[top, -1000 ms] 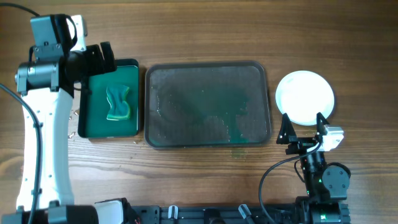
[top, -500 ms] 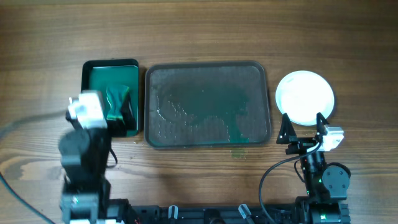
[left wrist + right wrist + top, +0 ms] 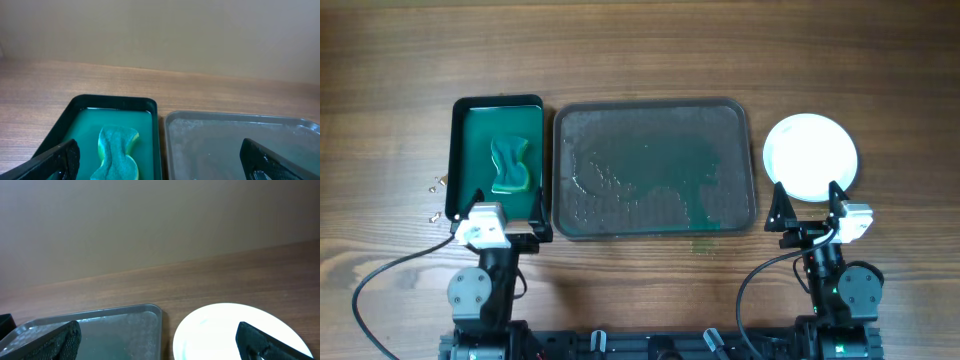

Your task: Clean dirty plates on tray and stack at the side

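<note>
The grey-green tray (image 3: 655,110) lies mid-table with wet teal smears and no plates on it; it also shows in the left wrist view (image 3: 240,120) and the right wrist view (image 3: 100,320). White plates (image 3: 810,155) sit stacked to its right, also in the right wrist view (image 3: 220,330); the top one looks clean. How many are stacked cannot be told. My left gripper (image 3: 498,226) is open and empty at the near edge of the small black tray. My right gripper (image 3: 810,208) is open and empty just in front of the plates.
A small black tray (image 3: 460,150) with green inside holds a teal and yellow sponge (image 3: 512,166), left of the large tray; the sponge also shows in the left wrist view (image 3: 117,152). Small crumbs (image 3: 435,198) lie on the wood left of it.
My left arm has drawn back from over the small black tray to its near edge. The sponge stays in the small tray. The right arm has not moved.
</note>
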You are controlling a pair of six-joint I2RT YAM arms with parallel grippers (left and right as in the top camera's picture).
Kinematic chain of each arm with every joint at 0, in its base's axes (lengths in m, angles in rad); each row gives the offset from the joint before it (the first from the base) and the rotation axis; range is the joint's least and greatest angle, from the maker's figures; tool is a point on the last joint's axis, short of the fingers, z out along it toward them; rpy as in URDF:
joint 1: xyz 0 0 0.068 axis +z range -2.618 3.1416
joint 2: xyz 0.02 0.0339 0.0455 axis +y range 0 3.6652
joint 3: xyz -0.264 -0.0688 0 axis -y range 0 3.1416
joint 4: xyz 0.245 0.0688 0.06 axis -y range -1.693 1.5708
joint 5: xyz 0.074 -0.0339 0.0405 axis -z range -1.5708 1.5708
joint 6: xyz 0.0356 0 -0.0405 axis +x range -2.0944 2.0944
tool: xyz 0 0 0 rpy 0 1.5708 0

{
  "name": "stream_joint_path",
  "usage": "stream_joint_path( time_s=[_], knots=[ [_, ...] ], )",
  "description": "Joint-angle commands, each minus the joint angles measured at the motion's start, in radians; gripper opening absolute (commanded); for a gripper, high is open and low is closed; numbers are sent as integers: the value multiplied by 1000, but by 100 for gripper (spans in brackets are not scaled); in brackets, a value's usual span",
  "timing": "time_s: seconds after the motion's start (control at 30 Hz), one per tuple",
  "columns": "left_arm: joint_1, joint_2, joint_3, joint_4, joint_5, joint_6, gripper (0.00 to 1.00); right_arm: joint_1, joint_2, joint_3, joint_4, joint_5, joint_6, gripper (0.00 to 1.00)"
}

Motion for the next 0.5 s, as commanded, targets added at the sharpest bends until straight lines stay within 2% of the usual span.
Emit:
stream_joint_path(
  time_s=[0.0,0.47],
  knots=[
    [-7,-53,-42,5,-14,-13,100,7,-8,-2,2,6,8,100],
    [-7,-62,-65,27,2,-17,100,7,-8,-2,2,6,8,100]
  ],
)
